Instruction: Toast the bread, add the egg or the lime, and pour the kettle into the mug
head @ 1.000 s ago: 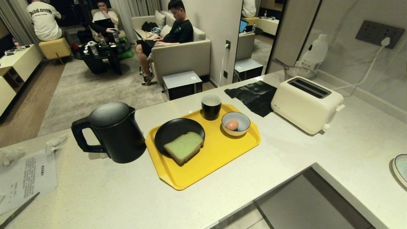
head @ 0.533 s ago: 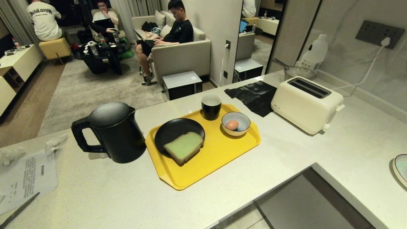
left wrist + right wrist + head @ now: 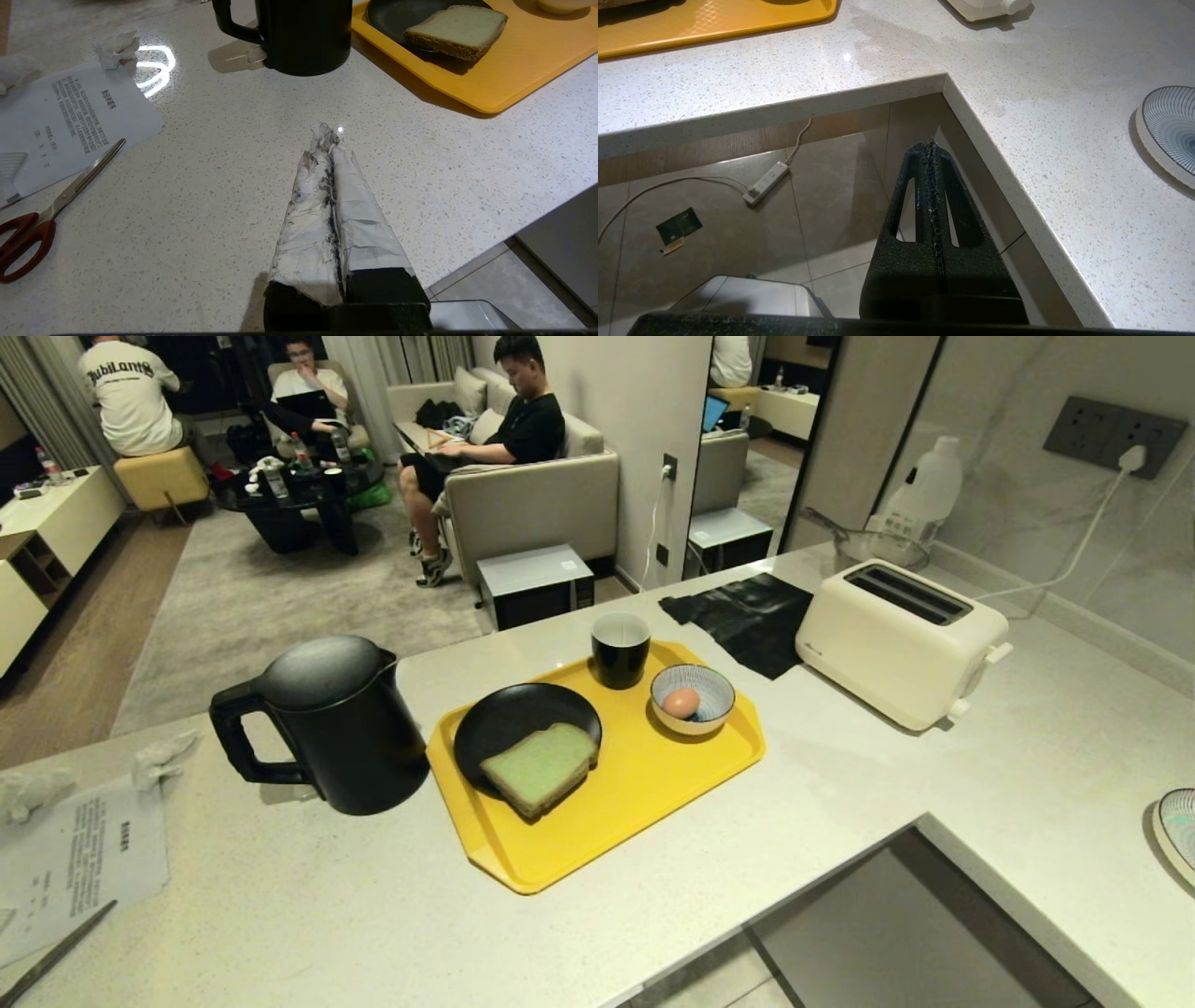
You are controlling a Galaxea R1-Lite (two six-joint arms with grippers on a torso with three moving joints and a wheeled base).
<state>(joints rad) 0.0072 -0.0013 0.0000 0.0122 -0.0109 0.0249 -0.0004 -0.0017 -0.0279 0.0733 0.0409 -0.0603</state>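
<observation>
The bread (image 3: 541,767), pale green with a brown crust, leans on a black plate (image 3: 509,719) on the yellow tray (image 3: 644,784). The brown egg (image 3: 682,703) lies in a striped bowl (image 3: 714,695), and the black mug (image 3: 620,650) stands at the tray's far edge. Left of the tray is the black kettle (image 3: 331,723), handle pointing left. A cream toaster (image 3: 896,639) sits to the right. No lime shows. My left gripper (image 3: 325,135), wrapped in white tape, is shut and empty over the counter near the kettle (image 3: 303,35). My right gripper (image 3: 931,144) is shut and empty beyond the counter's inner corner. Neither arm shows in the head view.
Red-handled scissors (image 3: 42,210), a printed sheet (image 3: 70,121) and crumpled tissue (image 3: 117,46) lie on the counter at the left. A black cloth (image 3: 747,616) lies behind the tray. A striped plate (image 3: 1169,126) rests at the right edge. People sit in the room beyond.
The seated person on the sofa has shifted slightly. Nothing on the counter has moved and neither arm has entered the head view.
</observation>
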